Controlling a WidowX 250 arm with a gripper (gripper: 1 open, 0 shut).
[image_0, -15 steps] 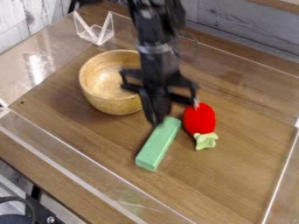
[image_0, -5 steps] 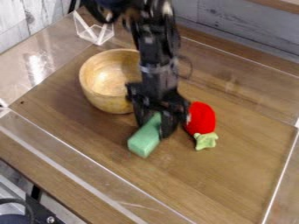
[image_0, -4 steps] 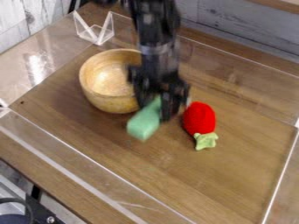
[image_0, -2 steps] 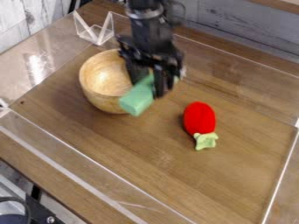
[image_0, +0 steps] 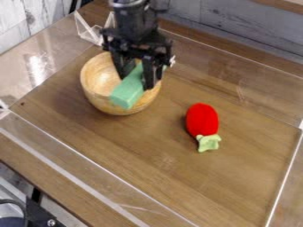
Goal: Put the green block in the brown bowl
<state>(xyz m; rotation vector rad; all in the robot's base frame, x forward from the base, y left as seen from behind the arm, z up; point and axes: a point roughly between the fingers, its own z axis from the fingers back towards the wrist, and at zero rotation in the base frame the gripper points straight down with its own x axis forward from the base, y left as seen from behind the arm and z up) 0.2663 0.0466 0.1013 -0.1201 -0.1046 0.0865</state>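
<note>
The brown wooden bowl (image_0: 97,91) sits on the wooden table (image_0: 106,155), left of centre in the view, and the green block (image_0: 128,91) is over its hollow. The block tilts, its upper end between the fingertips of the gripper (image_0: 136,67) and its lower end reaching toward the near part of the bowl. The jaws are partly open, closed onto the block's upper part with its width keeping them apart. Whether the block's low end touches the bowl cannot be told.

The bowl's left wall and near rim show plainly; its far right rim is hidden behind the dark fingers. Just beyond the bowl, near the arm, is the clear plastic stand (image_0: 89,32), partly hidden by the gripper. The red strawberry-like toy (image_0: 203,121) lies to the right, well apart from the bowl, its pale green stem toward the near side. Bare wood runs between toy and bowl, and more bare wood spreads from the bowl toward the near edge strip of the table.
</note>
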